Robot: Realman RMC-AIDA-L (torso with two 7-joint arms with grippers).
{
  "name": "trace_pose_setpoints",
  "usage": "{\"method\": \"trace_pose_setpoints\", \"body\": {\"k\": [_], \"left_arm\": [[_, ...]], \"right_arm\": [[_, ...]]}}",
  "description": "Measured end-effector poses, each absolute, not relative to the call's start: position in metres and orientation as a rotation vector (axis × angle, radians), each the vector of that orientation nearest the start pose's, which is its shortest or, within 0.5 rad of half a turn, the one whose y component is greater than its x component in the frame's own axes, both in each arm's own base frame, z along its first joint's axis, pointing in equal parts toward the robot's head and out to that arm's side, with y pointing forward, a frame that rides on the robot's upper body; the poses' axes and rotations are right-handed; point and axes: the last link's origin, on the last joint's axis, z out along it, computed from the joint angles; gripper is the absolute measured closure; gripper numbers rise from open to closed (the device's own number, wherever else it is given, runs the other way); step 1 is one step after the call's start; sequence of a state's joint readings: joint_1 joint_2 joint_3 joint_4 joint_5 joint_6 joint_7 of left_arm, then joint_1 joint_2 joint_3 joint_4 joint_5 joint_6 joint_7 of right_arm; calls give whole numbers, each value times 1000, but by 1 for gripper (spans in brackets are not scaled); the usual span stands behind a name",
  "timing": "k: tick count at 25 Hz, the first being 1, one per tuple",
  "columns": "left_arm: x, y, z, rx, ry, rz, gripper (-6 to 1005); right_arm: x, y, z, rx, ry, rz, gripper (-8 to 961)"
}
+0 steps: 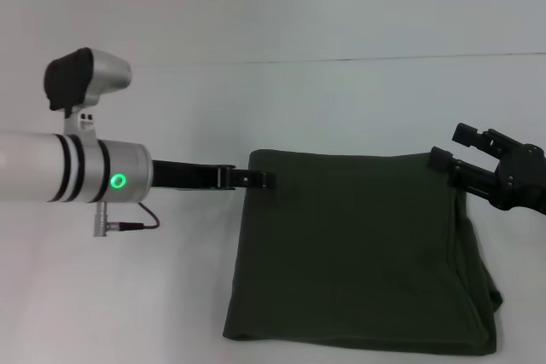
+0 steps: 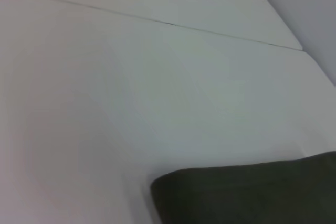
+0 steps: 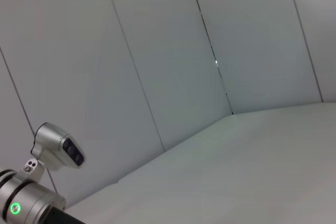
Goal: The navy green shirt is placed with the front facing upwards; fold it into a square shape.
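Now lying folded square, the navy green shirt (image 1: 358, 253) is showing plain cloth — left gripper (image 1: 260, 179) touching its far-left corner, right gripper (image 1: 465, 155) hanging open-fingered; white desk (image 1: 128, 296) is lying bare alongside.

The left gripper (image 1: 260, 179) reached flat from the frame's left edge; the right gripper (image 1: 465, 149) sat mid-right, fingers spread.

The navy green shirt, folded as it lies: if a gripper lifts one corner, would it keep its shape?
Probably not. The navy green shirt lies in soft stacked layers, loose along its right edge, so they would likely droop and slide apart. Its cloth looks matte, so pushing may bunch it rather than slide it.
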State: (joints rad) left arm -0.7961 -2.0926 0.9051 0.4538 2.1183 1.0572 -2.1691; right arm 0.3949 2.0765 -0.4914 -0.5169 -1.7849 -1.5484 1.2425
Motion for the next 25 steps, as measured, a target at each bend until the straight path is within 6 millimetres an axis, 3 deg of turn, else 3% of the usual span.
{"method": "trace_pose_setpoints", "body": {"k": [9, 25], "left_arm": [[-212, 396, -89, -2465, -1476, -329, 51], [-217, 399, -88, -2383, -1549, -340, 53]], "right_arm": [[309, 303, 21, -2297, 773, 985, 127], [309, 303, 19, -2298, 779, 976, 128]]}}
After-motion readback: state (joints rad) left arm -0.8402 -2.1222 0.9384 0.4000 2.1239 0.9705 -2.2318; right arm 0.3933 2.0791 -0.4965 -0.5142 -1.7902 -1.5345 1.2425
